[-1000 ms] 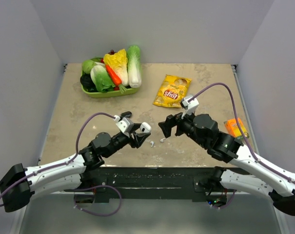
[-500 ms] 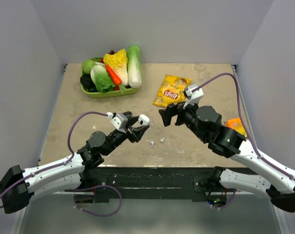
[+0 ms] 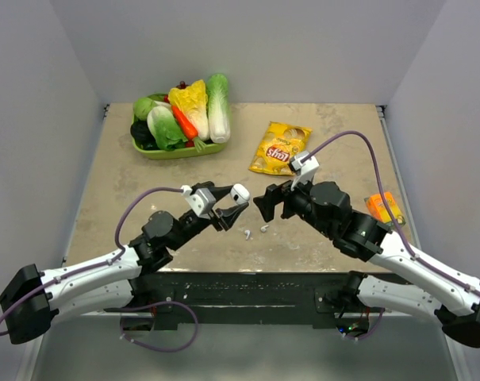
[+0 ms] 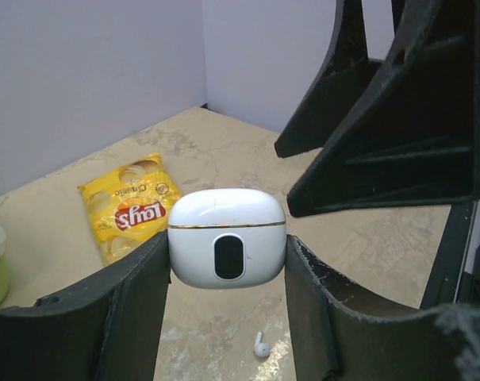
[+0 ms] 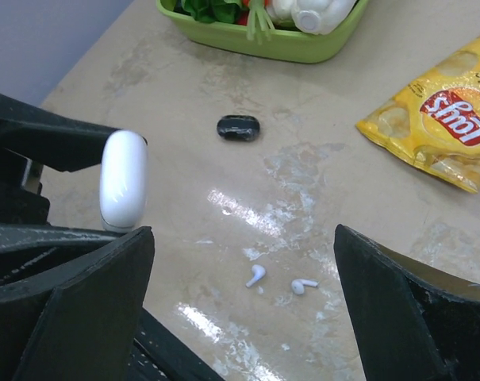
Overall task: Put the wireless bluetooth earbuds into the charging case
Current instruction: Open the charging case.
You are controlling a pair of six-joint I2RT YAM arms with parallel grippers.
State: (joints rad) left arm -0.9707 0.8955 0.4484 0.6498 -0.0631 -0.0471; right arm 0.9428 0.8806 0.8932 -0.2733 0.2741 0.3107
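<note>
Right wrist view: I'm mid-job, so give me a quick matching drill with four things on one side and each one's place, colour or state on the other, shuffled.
Things:
1. case
2. earbuds
3. chips bag
4. right gripper

Place, colour or state:
A. open, holding nothing
B. yellow
C. clamped in the left gripper
D. white pair, loose on the table between the arms

Pairs: 1-C, 2-D, 3-B, 4-A

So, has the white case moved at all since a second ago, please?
Yes: the case, held by the left gripper, shifted up-view, farther from the earbuds.
</note>
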